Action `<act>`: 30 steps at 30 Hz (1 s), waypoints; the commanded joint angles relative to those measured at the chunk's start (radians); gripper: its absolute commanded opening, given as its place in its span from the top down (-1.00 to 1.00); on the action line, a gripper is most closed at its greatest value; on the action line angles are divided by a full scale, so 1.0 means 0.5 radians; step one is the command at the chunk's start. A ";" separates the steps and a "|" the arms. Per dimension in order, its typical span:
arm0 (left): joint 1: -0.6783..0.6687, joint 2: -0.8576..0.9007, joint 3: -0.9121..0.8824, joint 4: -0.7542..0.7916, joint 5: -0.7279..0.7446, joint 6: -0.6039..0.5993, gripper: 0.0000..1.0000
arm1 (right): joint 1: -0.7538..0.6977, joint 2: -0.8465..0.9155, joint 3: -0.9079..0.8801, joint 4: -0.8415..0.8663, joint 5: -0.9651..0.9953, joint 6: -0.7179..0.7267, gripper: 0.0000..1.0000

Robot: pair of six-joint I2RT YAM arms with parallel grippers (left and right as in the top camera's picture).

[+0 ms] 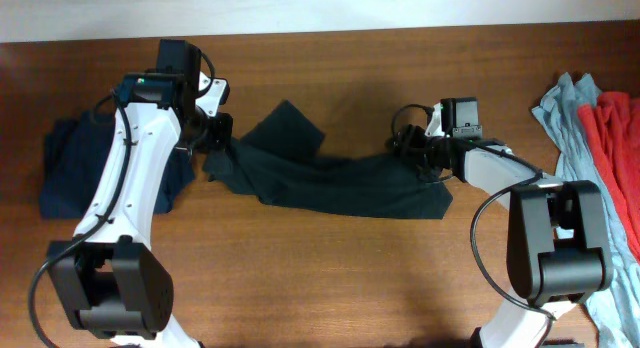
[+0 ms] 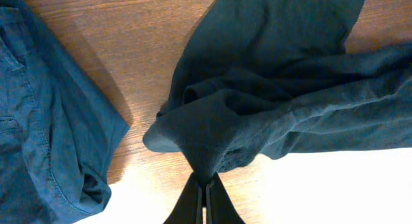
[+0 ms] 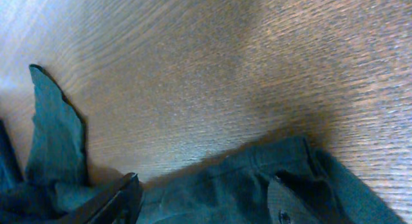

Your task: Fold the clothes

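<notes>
A dark, almost black garment lies stretched across the middle of the table between my two grippers. My left gripper is shut on its left end; in the left wrist view the jaws pinch a bunched fold of the dark garment. My right gripper is at the garment's right end. In the right wrist view its fingers sit apart at the lower left, against the dark garment. No logo is visible.
A folded navy garment lies at the left, under my left arm; it also shows in the left wrist view. A grey-blue garment and a red one are heaped at the right edge. The table is brown wood.
</notes>
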 commanded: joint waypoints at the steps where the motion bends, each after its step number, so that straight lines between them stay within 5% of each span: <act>1: 0.010 -0.031 0.027 0.002 0.021 0.034 0.99 | -0.004 0.040 0.010 -0.012 -0.040 0.121 -0.23; 6: 0.010 -0.031 0.027 -0.003 0.020 0.034 0.99 | -0.050 0.031 0.014 -0.024 -0.199 0.022 0.01; 9: 0.011 -0.031 0.027 -0.002 0.012 0.050 0.99 | -0.133 -0.057 0.146 -0.247 -0.452 -0.755 -0.07; 12: 0.010 -0.031 0.027 0.004 0.014 0.065 0.99 | -0.222 -0.121 0.359 -0.581 -0.452 -1.119 -0.08; 18: 0.010 -0.031 0.027 0.032 0.014 0.065 0.99 | -0.230 -0.068 0.423 -0.647 -0.352 -1.408 -0.21; 30: 0.010 -0.031 0.027 0.031 0.014 0.065 0.99 | -0.211 0.146 0.415 -0.565 -0.089 -1.418 -0.12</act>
